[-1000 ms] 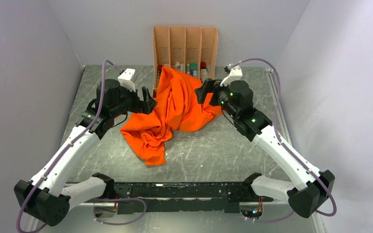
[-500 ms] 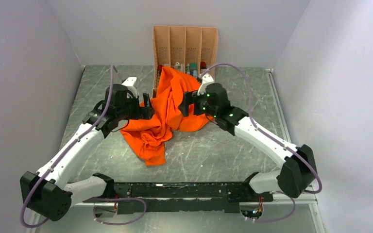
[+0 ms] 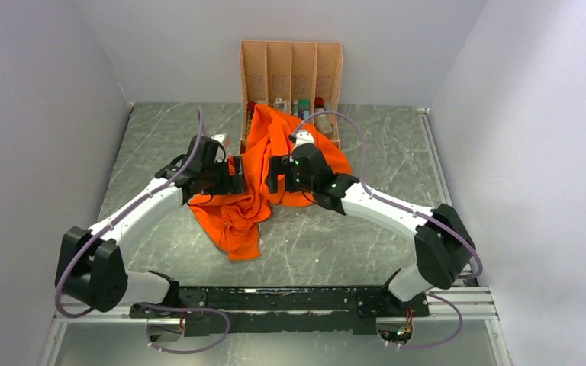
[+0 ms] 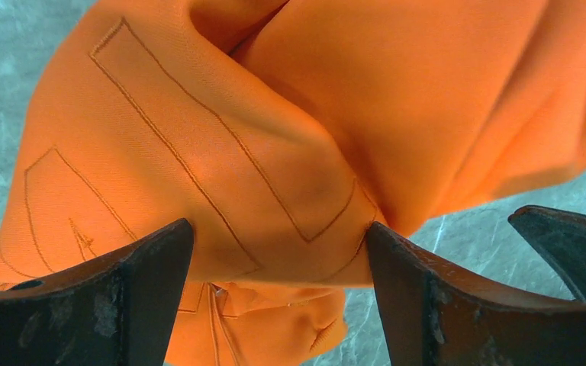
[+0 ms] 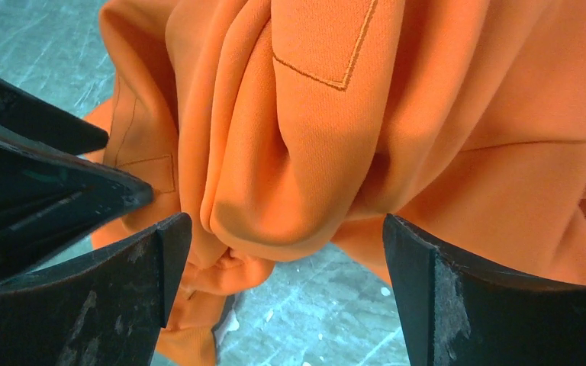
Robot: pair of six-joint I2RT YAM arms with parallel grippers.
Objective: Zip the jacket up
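The jacket (image 3: 233,217) is seen crumpled at the middle of the table (image 3: 366,244), with its far end draped against the wooden rack (image 3: 290,65) at 12 o'clock. It is flanked by the left gripper (image 3: 238,174) at 9 o'clock and the right gripper (image 3: 272,174) at 3 o'clock. Both sets of jaws are spread wide, with orange folds between them that are not clamped.

white arm shells (image 3: 133,217), black joints (image 3: 91,263), mauve cables (image 3: 200,126), green wrist lights (image 3: 333,183); left hand (image 4: 278,227) and right hand (image 5: 287,219) dark, scuffed.
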